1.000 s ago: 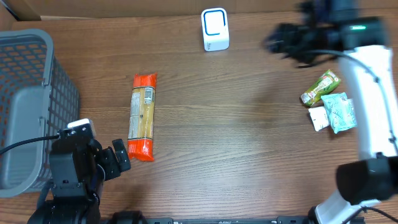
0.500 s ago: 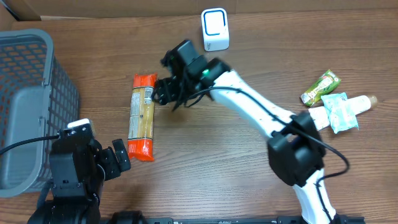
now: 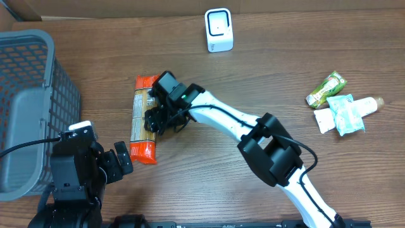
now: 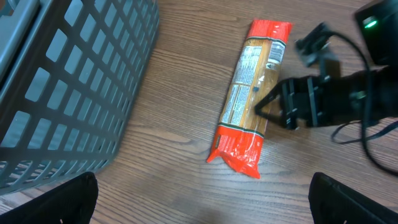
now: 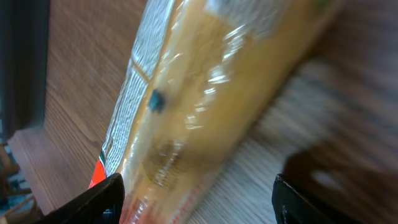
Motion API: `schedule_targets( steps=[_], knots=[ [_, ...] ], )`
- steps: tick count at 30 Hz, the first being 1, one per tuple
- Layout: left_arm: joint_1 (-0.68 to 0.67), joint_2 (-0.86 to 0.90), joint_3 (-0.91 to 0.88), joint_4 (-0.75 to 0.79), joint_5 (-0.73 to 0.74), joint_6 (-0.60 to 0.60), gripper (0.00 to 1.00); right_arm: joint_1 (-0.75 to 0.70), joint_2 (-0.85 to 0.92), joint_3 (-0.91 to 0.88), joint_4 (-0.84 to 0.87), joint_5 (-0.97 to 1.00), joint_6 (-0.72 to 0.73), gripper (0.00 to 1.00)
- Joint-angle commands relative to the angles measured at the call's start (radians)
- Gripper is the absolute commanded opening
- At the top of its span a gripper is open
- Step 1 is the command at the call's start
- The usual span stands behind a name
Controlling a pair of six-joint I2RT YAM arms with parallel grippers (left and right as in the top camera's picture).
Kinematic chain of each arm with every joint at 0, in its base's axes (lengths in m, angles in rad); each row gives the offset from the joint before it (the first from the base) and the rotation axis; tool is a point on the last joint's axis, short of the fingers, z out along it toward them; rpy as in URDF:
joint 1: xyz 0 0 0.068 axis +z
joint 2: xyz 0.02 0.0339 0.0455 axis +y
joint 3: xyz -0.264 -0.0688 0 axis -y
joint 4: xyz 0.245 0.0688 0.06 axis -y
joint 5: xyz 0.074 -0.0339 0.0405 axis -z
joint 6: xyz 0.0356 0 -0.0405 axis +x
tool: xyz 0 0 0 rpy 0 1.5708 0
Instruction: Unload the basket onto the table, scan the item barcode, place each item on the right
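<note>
Grey mesh basket [image 3: 63, 95], one, sits far left, cut off by the frame edge. Beside it the left gripper [image 3: 121, 161] is held high, jaws spread wide and empty. One orange-ended pasta pack [image 3: 140, 142] lies flat on the table [image 3: 253, 76]. The right gripper [image 3: 155, 119] hovers over its middle with jaws parted astride it, not clamped. One white scanner [image 3: 219, 30] stands at the back. Far right lie one green packet [image 3: 326, 88] and overlapping whitish ones [image 3: 345, 114], count unclear.
</note>
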Motion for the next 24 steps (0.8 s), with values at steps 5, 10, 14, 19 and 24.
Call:
schedule_targets(
  steps=[5,10,14,19,24],
  knots=[
    [0.005,-0.003,-0.002,0.003,-0.016,-0.01,1.0,0.02,0.052,0.002,0.033,0.043,-0.025,0.71],
    [0.005,-0.003,-0.002,0.003,-0.016,-0.01,1.0,0.017,0.103,0.002,0.045,0.048,-0.025,0.56],
    [0.005,-0.003,-0.002,0.003,-0.016,-0.01,1.0,0.017,0.106,0.003,0.044,0.046,-0.025,0.38],
    [0.005,-0.003,-0.002,0.003,-0.016,-0.01,1.0,-0.001,0.097,0.006,0.036,-0.039,-0.025,0.17],
    [0.005,-0.003,-0.002,0.003,-0.016,-0.01,1.0,-0.047,0.082,0.006,0.001,-0.114,-0.025,0.04]
  ],
)
